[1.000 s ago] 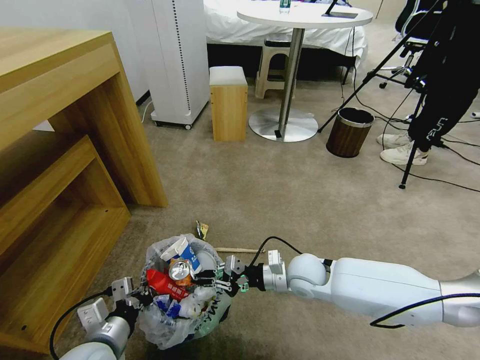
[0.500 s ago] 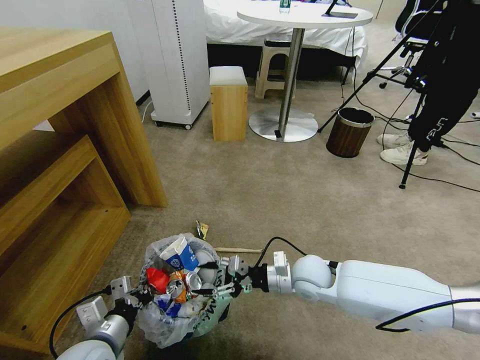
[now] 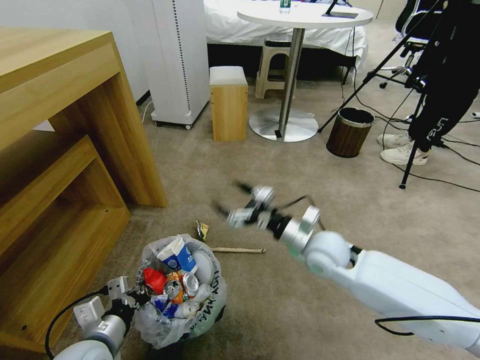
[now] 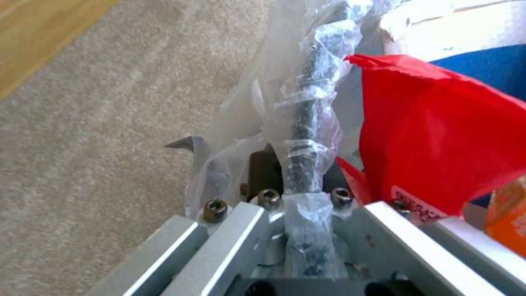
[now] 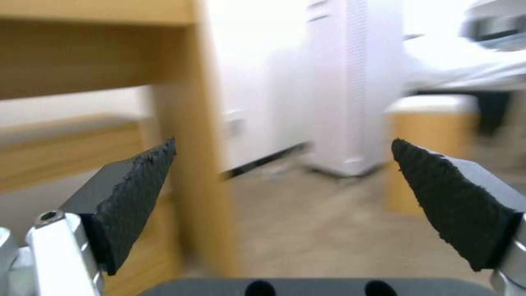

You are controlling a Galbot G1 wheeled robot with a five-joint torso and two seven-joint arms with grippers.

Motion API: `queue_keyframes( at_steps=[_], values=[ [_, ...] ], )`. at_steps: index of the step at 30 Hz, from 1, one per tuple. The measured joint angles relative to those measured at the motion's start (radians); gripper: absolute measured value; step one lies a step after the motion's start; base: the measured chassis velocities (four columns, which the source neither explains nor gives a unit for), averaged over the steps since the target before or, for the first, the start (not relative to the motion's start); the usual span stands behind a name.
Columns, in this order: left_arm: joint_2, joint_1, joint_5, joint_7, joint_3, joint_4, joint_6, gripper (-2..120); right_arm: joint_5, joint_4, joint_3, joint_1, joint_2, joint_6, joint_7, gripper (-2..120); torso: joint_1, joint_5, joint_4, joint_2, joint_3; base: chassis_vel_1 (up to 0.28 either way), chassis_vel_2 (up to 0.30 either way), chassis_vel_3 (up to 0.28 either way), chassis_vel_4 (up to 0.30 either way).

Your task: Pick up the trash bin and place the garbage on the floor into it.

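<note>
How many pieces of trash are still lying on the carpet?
2: a small crumpled wrapper just beyond the trash bin, and a wooden stick beside it. The bin may hide more.

Beige carpet floor (image 3: 310, 170), a wooden stick (image 3: 238, 249) and a small wrapper (image 3: 202, 229) lying on it near the trash bin (image 3: 177, 292), brown wood-grain bin (image 3: 349, 132) standing farther away, small wooden stool (image 3: 228, 103), round table base (image 3: 283, 125)

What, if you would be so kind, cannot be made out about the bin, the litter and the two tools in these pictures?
- Trash bin, head view: its black body is hidden by the bag.
- Left tool: its fingertips are buried in bag plastic, left wrist view too.
- Right tool, head view: smeared by motion above the floor.
- Wrapper beside the wooden stick: too small to read.
- Garbage: lower pieces covered by upper ones.
</note>
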Motion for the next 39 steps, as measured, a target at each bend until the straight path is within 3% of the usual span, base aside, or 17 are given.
queue_keyframes(
  at_steps=[2,3,5,6,8,9,11,13,14,16,19,26,37,39],
  values=[
    [0.004,0.007,0.004,0.002,-0.004,-0.010,-0.002,0,-0.011,0.012,0.159,-0.086,0.004,-0.011,0.041,100,0.000,0.0000,-0.0001,0.000,0.000,0.000,0.000,0.000,0.000],
    [0.004,0.007,0.004,0.002,-0.004,-0.010,-0.002,0,-0.011,0.012,0.159,-0.086,0.004,-0.011,0.041,100,0.000,0.0000,-0.0001,0.000,0.000,0.000,0.000,0.000,0.000],
    [0.006,0.011,0.006,0.003,-0.004,-0.018,-0.002,0,-0.022,0.028,0.305,-0.193,0.007,-0.009,0.054,100,0.000,0.0001,-0.0004,0.000,0.000,0.000,0.000,0.000,0.000],
    [0.006,0.011,0.006,0.003,-0.004,-0.018,-0.002,0,-0.022,0.028,0.305,-0.193,0.007,-0.009,0.054,100,0.000,0.0001,-0.0004,0.000,0.000,0.000,0.000,0.000,0.000],
    [0.007,0.015,0.015,0.005,-0.005,-0.026,-0.003,0,-0.048,0.046,0.447,-0.300,0.015,-0.004,0.068,100,0.000,0.0000,-0.0007,0.000,0.000,0.000,0.000,0.000,0.000],
    [0.007,0.015,0.015,0.005,-0.005,-0.026,-0.003,0,-0.048,0.046,0.447,-0.300,0.015,-0.004,0.068,100,0.000,0.0000,-0.0007,0.000,0.000,0.000,0.000,0.000,0.000],
    [0.009,0.020,0.026,0.009,-0.003,-0.037,-0.003,0,-0.118,0.085,0.619,-0.421,0.039,-0.007,0.082,100,0.000,0.0002,-0.0001,0.000,0.000,0.000,0.000,0.000,0.000],
    [0.010,0.023,0.029,0.010,-0.003,-0.041,-0.004,0,-0.138,0.102,0.662,-0.455,0.047,-0.014,0.091,100,0.000,-0.0006,-0.0002,0.000,0.000,0.000,0.000,0.000,0.000],
    [0.011,0.029,0.034,0.011,-0.003,-0.046,-0.005,0,-0.169,0.128,0.729,-0.521,0.067,-0.028,0.106,100,0.000,-0.0007,-0.0003,0.000,0.000,0.000,0.000,0.000,0.000],
    [0.013,0.035,0.037,0.012,-0.003,-0.051,-0.005,0,-0.200,0.151,0.781,-0.575,0.087,-0.045,0.131,100,0.000,0.0009,-0.0004,0.000,0.000,0.000,0.000,0.000,0.000],
    [0.015,0.047,0.047,0.019,-0.003,-0.066,-0.005,0,-0.316,0.201,0.889,-0.714,0.136,-0.100,0.191,100,0.000,0.0001,-0.0004,0.000,0.000,0.000,0.000,0.000,0.000],
    [0.020,0.050,0.043,0.012,-0.008,-0.085,0.008,0,-0.402,0.237,0.889,-0.829,0.200,-0.166,0.295,100,0.000,-0.0002,-0.0004,0.000,0.000,0.000,0.000,0.000,0.000],
    [0.045,0.033,0.018,-0.011,-0.032,-0.083,0.032,0,-0.426,0.203,0.853,-0.858,0.251,-0.107,0.300,100,0.000,-0.0004,-0.0002,0.000,0.000,0.000,0.000,0.000,0.000],
    [0.054,0.033,0.014,-0.016,-0.035,-0.079,0.036,0,-0.454,0.193,0.841,-0.860,0.288,-0.088,0.288,100,0.000,-0.0003,-0.0002,0.000,0.000,0.000,0.000,0.000,0.000]
  ],
)
